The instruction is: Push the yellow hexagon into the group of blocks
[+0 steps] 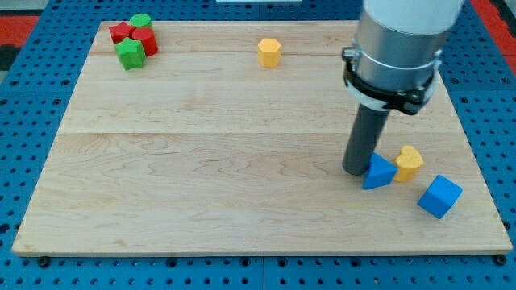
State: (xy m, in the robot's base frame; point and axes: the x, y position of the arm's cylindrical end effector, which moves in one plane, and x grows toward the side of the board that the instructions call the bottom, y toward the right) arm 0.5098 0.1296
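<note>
The yellow hexagon (268, 51) sits alone near the view's top, a little right of centre. A group of red and green blocks (133, 39) is clustered at the top left corner of the board. My tip (355, 170) is at the lower right, far from the hexagon, touching the left side of a blue triangle block (379, 172).
A yellow block (409, 162) lies just right of the blue triangle. A blue cube (440, 196) lies lower right, near the board's right edge (476, 153). The arm's grey body (399, 48) hangs over the upper right. Blue pegboard surrounds the wooden board.
</note>
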